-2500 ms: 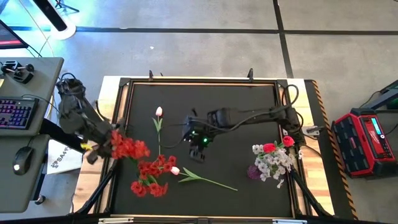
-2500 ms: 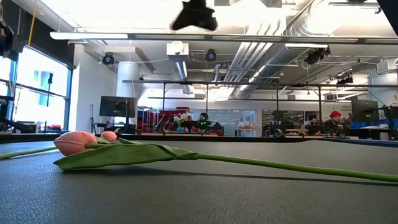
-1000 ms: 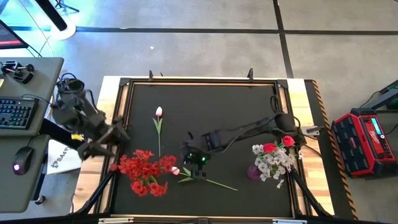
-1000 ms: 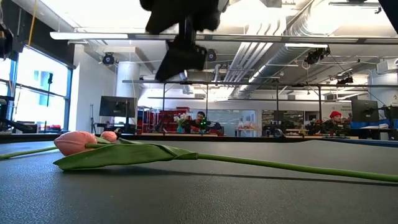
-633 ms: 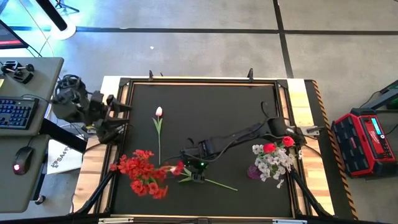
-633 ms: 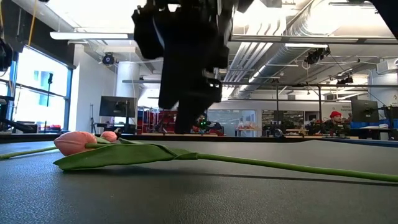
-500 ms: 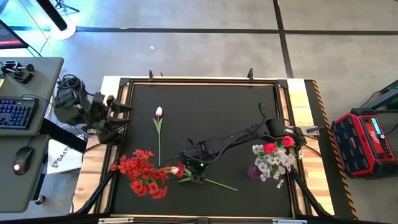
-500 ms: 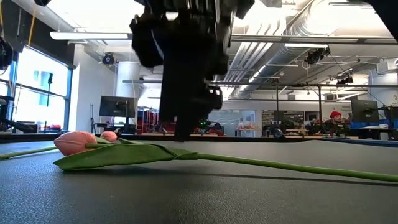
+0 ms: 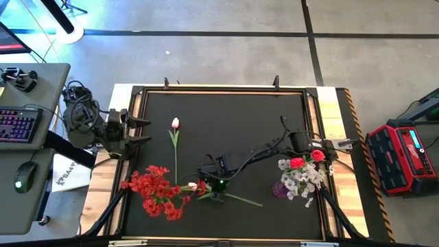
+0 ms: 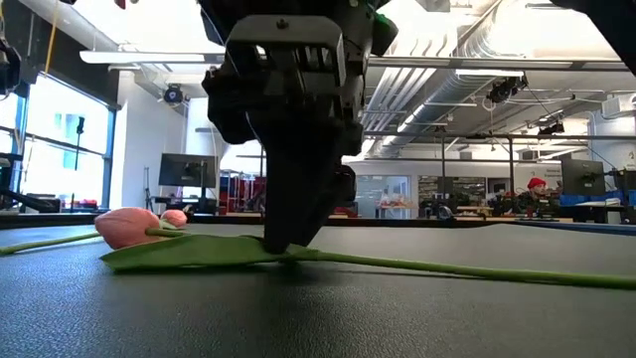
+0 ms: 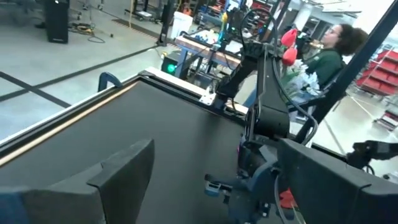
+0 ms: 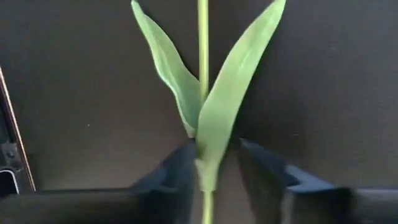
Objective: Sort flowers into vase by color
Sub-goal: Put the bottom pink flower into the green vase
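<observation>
- Right gripper (image 12: 211, 165) down on the table (image 9: 240, 123), fingers (image 12: 171, 171) straddling the stem of a pink tulip (image 10: 134, 227) just where the leaves branch; narrow gap, pressing on the leaf base, not clearly clamped yet.
- Gripped around the middle of the stem, probably to leave the bud free and let the flower hang straight for a vase.
- Tulip lying flat near the table's front edge, bud towards the red blossom cluster (image 9: 159, 192), stem trailing towards the right.
- Second pink tulip (image 9: 175, 124) lying apart, farther back on the table.
- White and red-pink bouquet (image 9: 302, 175) standing at the right side, likely already sorted.
- Left gripper (image 9: 137, 130) parked at the table's left edge, fingers (image 11: 121, 177) spread wide and empty, clear of the working arm.
</observation>
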